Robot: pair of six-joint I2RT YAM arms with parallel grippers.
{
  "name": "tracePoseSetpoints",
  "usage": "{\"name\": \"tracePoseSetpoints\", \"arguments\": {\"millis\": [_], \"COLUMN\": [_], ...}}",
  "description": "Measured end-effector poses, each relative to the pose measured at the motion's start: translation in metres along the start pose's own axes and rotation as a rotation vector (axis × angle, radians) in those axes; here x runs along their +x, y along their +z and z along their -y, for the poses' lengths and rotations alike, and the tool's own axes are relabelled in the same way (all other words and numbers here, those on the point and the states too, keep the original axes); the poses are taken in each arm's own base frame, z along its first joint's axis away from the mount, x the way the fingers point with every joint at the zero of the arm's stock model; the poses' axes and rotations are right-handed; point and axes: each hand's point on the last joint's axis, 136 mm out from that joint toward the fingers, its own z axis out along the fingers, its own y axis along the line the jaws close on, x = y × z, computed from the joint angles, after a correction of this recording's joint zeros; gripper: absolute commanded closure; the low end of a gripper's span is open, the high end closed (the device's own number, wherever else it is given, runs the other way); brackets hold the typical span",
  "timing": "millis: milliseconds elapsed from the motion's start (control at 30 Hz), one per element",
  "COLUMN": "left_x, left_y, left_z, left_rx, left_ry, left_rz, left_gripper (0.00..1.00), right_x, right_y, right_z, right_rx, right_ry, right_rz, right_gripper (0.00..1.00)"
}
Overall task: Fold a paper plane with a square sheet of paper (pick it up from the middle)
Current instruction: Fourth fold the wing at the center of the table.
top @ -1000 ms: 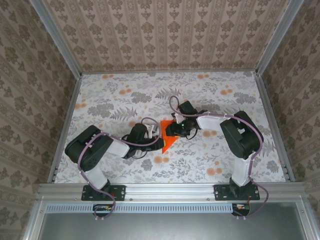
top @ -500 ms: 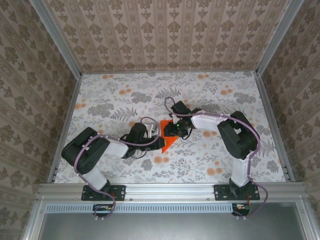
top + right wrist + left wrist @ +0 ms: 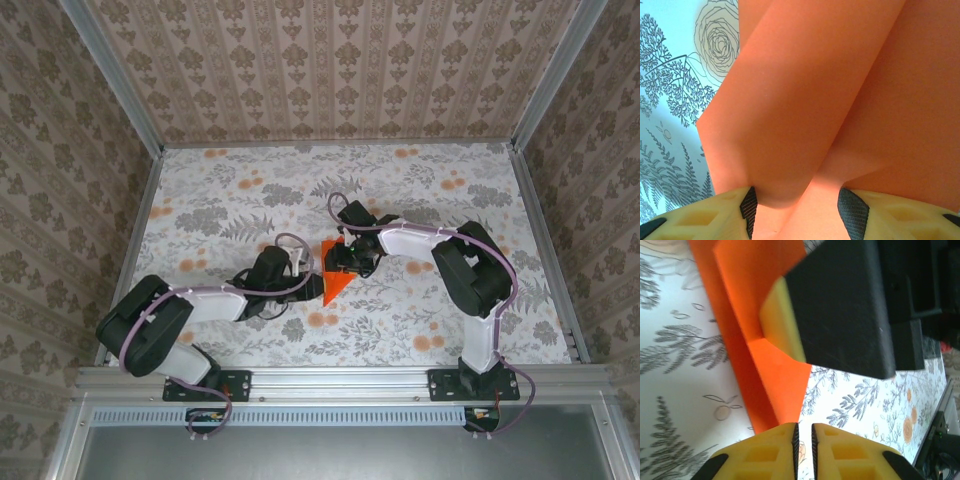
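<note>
The square sheet of paper [image 3: 336, 286] is bright orange and folded into a pointed shape, lying on the floral cloth mid-table with its tip toward the near edge. My left gripper [image 3: 311, 279] sits low at its left edge. In the left wrist view its jaws [image 3: 802, 432] are nearly together, with only cloth in the slit and the paper's tip [image 3: 790, 390] ending just ahead. My right gripper [image 3: 342, 266] is over the paper's far end, open. A raised, curved fold of paper [image 3: 805, 100] bulges between its fingers [image 3: 800, 207]. One of its fingers [image 3: 785, 315] rests on the paper.
The table is covered by a grey and orange floral cloth [image 3: 240, 200]. Patterned walls stand at the left, back and right, held by metal rails [image 3: 545, 250]. A metal bar [image 3: 340, 380] runs along the near edge with both arm bases on it.
The left arm's elbow has swung out to the left, and its jaws have let go of the paper, standing almost together. The right jaws have widened slightly. The paper has stayed in place.
</note>
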Motion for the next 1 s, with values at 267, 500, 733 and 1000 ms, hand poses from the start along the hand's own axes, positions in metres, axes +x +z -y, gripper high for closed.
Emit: {"name": "tracePoseSetpoints", "arguments": {"millis": [267,500,733,1000], "left_x": [0.007,0.009,0.009,0.008], "left_y": [0.014,0.02,0.02,0.02], "left_z": [-0.004,-0.007,-0.013,-0.018], "left_rx": [-0.004,-0.015,-0.047,-0.073], "left_ry": [-0.001,-0.006,-0.014,-0.017], "left_rz": [-0.038,-0.052,-0.05,-0.042], "left_gripper": [0.88,0.9,0.91,0.91], "right_x": [0.001,0.002,0.002,0.002], "right_y": [0.002,0.002,0.003,0.003], "right_z": [0.002,0.004,0.005,0.006], "right_rx": [0.011,0.023,0.035,0.036], "right_ry": [0.024,0.034,0.042,0.044], "right_rz": [-0.009,-0.014,-0.012,-0.013], "right_gripper": [0.45,0.45,0.46,0.46]}}
